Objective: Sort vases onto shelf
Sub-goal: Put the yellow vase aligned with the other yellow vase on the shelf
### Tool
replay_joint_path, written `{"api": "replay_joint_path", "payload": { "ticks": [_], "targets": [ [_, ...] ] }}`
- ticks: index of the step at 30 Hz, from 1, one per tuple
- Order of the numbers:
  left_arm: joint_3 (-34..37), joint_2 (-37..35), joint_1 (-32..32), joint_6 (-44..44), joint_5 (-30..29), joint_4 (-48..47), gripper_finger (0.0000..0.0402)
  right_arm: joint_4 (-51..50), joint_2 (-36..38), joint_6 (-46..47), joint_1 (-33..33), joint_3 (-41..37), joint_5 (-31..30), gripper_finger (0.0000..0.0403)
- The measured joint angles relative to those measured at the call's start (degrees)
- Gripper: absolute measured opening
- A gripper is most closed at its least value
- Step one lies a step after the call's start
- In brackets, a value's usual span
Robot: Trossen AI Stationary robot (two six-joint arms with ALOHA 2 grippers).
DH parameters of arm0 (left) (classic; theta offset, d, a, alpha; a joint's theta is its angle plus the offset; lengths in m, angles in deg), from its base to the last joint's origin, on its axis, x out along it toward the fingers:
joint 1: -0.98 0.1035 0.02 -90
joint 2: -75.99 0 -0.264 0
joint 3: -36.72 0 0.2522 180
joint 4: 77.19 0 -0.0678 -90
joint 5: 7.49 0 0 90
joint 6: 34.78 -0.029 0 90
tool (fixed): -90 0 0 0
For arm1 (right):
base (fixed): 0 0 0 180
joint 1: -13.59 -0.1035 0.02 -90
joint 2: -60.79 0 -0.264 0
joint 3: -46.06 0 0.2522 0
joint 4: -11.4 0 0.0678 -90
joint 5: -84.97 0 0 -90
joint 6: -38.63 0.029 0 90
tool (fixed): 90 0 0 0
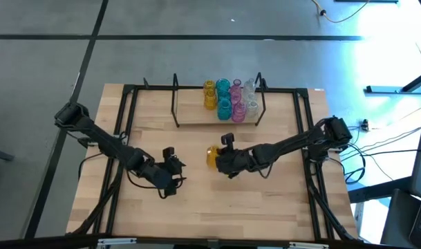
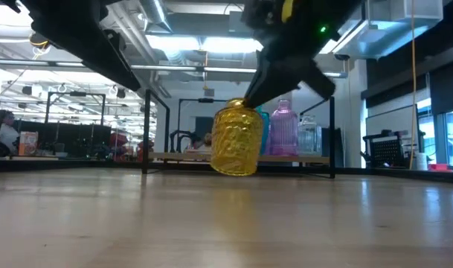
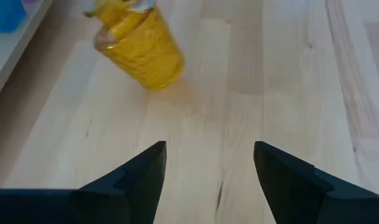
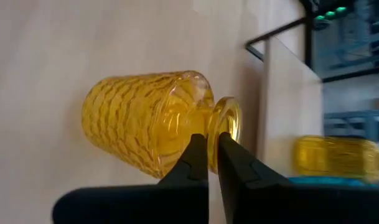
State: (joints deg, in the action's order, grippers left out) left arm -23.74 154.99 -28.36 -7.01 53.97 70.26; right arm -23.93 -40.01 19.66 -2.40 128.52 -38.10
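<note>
Above tabletop hangs tilted yellow vase (image 2: 236,141), neck pinched by right gripper (image 4: 213,152).

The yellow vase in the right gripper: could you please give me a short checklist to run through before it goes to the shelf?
1. Right gripper shut on the yellow vase at its neck: ok.
2. Vase clear of the table: ok in the low view, though it hangs tilted.
3. Grip firm enough for the carry: cannot tell.
4. Free space on the shelf: ok, its left part is bare.
5. Left gripper open and away from the path: ok.
</note>
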Motion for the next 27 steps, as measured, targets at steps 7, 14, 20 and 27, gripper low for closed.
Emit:
{"api": "replay_joint_path", "payload": {
  "ticks": [7,14,20,27],
  "targets": [
    [0.0,0.1,0.4,-0.1,-1.3,0.2,0.0236,1.5,-4.0,-5.5,-3.3,0.0,-7.6,0.0001],
    [0.0,0.1,0.6,0.0,-2.4,0.2,0.0236,5.0,-6.3,-5.1,-4.6,0.2,-7.9,0.0017],
    [0.0,0.1,0.6,0.0,-3.1,0.4,0.0236,7.9,-6.3,-3.4,-4.6,0.2,-1.9,0.0066],
    [0.0,0.1,0.6,0.2,-6.5,0.4,0.0236,7.4,-5.5,0.0,-5.1,0.0,-0.3,0.0156]
  ]
}}
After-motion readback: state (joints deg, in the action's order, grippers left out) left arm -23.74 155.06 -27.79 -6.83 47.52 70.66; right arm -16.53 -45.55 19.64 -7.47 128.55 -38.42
